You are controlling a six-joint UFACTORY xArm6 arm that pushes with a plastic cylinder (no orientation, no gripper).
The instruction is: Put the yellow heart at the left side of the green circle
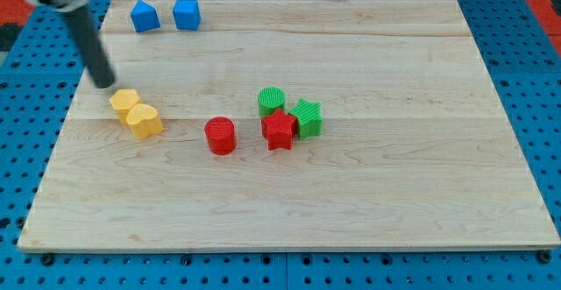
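Note:
The yellow heart point(145, 120) lies at the board's left-middle, touching a second yellow block point(124, 102) just up-left of it. The green circle point(272, 101) stands near the board's middle, touching a red star point(279, 130) below it and a green star point(307, 118) at its right. My tip point(105, 83) sits on the board just up-left of the two yellow blocks, a small gap from the upper one. The rod leans up toward the view's top left.
A red cylinder point(220, 136) stands between the yellow heart and the green circle, slightly lower. Two blue blocks point(145, 17) point(187, 14) sit at the board's top left. The wooden board point(351, 211) lies on a blue pegboard.

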